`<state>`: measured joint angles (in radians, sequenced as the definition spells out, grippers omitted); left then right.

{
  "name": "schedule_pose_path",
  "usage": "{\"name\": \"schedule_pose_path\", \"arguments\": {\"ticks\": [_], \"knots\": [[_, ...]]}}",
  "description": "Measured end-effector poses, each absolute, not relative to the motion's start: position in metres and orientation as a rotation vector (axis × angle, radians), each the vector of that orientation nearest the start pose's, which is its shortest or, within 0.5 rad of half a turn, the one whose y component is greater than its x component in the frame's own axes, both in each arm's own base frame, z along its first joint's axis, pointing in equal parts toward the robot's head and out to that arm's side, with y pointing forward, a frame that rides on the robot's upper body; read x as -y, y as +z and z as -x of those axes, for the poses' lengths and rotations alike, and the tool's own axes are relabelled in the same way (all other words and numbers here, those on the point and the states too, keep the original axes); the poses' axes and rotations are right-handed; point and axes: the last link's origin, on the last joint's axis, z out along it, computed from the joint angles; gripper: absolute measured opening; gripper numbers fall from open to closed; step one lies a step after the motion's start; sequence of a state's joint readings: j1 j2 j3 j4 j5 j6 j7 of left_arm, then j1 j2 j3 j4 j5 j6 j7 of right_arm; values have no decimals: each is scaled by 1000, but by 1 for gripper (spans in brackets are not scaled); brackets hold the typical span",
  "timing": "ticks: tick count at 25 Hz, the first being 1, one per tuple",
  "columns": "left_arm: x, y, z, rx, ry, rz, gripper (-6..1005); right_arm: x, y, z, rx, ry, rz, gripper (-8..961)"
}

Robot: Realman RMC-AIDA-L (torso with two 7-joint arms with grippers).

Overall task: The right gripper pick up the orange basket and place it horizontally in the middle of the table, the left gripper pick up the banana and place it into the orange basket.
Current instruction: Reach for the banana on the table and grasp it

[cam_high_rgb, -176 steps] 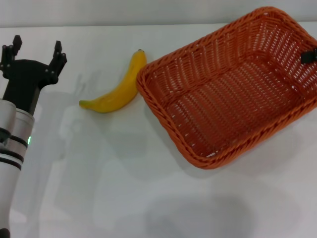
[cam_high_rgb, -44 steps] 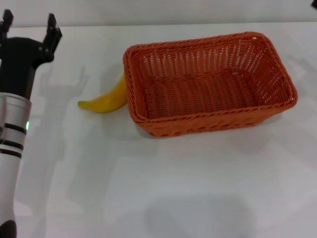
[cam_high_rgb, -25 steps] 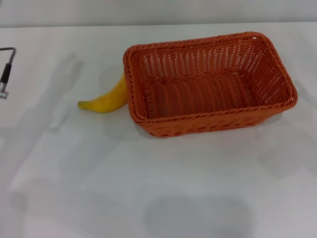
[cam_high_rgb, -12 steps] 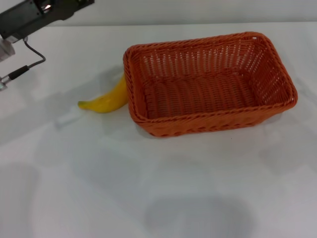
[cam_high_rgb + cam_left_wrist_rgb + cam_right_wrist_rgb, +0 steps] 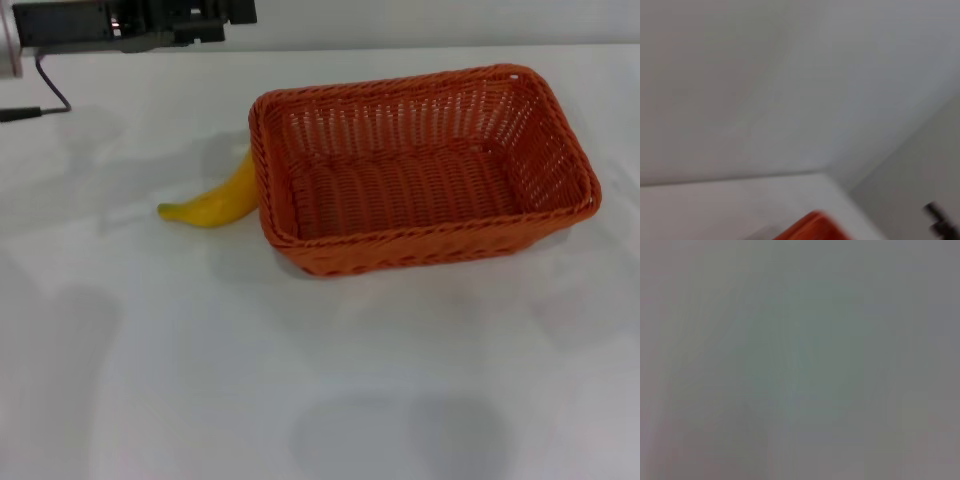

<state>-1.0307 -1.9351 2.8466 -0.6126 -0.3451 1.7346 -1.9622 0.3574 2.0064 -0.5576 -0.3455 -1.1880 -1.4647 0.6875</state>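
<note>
the orange basket (image 5: 420,165) sits flat on the white worktop (image 5: 300,380), long side running across, roughly in the middle, and it holds nothing; a sliver of its rim also shows in the left wrist view (image 5: 812,227). the banana (image 5: 218,196) lies on the worktop just left of the basket, its far end tucked against or behind the basket's left wall, its near tip pointing out to the left and free. the left arm (image 5: 130,22) reaches in along the far edge at the top left, well apart from the banana; only dark housing and a cable show, so i cannot tell how far its fingers are open or whether they hold anything. the right gripper shows in no view, and the right wrist view gives only a blank grey field. by the look of things the basket step is done and the banana step is not yet begun. the banana should be light, fairly firm but easy to bruise, with a smooth skin that could slip under a hard pinch, so a gentle squeeze seems right. the best hold is likely across the thick middle of its curve, on the exposed half away from the basket wall, where fingers have room on both sides. a hold near the tip may let it swing or roll
</note>
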Motion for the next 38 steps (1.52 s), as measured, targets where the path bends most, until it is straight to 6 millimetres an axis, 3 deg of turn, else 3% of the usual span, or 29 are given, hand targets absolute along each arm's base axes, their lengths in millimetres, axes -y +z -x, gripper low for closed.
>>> {"name": "schedule_pose_path", "arguments": {"ticks": [11,16,22,29,38], "knots": [[-454,87,189,1257,-38,2374,844,-318,81,-348,-354,828,1717,863],[-455,79,189,1188,113,2300,844,-317,84,-351,-363,822,1693,864],[-451,47,188,1155,154,2388,843,-318,86,-353,-374,816,1677,864],[-443,23,189,1158,153,2491,842,-321,86,-352,-376,817,1672,864],[-437,30,205,1185,186,2463,841,-324,87,-350,-366,813,1662,864]]}}
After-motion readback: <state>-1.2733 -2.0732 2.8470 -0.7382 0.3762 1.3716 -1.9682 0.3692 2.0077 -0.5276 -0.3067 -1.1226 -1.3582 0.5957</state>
